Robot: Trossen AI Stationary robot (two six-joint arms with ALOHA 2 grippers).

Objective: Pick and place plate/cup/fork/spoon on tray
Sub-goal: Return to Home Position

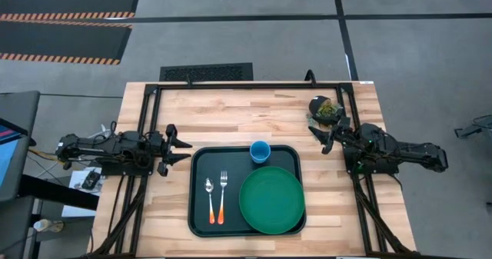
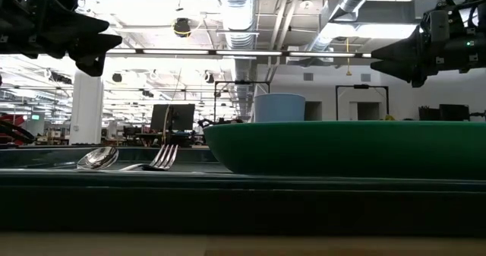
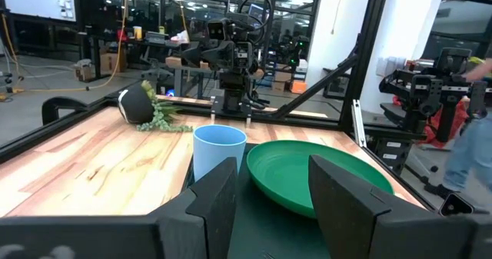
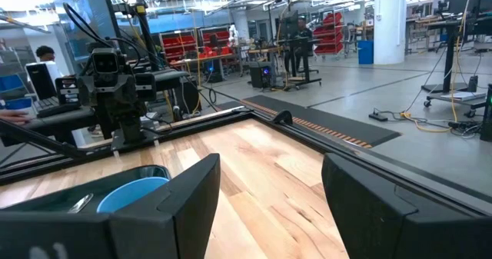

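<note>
Green plate, blue cup on tray

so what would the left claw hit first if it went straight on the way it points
Probably the small bright-blue round cup, in line with the left claw; height is unclear, so it might pass over.
</note>
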